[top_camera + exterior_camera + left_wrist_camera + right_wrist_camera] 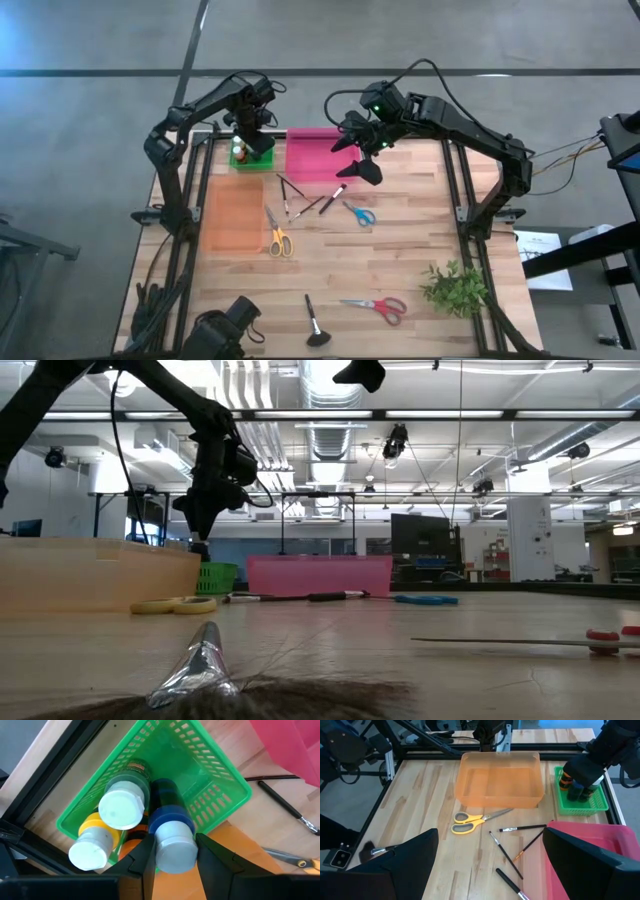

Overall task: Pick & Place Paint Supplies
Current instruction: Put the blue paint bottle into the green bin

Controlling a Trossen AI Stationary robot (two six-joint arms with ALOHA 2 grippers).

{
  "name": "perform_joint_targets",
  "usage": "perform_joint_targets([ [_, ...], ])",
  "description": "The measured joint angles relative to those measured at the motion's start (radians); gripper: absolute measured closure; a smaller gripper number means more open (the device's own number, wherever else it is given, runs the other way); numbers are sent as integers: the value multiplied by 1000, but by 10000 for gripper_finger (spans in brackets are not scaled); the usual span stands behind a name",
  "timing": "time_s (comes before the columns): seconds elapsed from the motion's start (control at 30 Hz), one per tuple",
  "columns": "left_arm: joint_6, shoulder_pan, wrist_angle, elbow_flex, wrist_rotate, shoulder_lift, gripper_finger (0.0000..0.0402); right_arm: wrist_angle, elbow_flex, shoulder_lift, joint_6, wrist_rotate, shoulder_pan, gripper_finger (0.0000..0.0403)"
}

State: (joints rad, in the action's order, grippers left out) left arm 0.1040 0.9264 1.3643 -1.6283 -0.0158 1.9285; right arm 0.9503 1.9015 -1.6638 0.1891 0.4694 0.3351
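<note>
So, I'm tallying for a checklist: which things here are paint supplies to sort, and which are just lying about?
Job:
paint bottles in green basket
thin brushes
wide brush
yellow scissors
blue scissors
red scissors

Lying about:
plant sprig

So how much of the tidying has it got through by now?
Partly done. Several paint bottles already stand in the green basket. In hand: the left claw grips a blue bottle right over that basket. Left: the brushes, yellow scissors, blue scissors, red scissors and a big brush lie on the table. The right claw hangs open above the pink bin.
</note>
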Motion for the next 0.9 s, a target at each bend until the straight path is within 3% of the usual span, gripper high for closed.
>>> perform_joint_targets([
  [0.8, 1, 4, 9, 0, -3, 0, 282, -4, 0, 0, -6, 0, -1, 47],
  [0.9, 13, 4, 11, 0, -3, 0, 259, -4, 0, 0, -3, 0, -1, 47],
])
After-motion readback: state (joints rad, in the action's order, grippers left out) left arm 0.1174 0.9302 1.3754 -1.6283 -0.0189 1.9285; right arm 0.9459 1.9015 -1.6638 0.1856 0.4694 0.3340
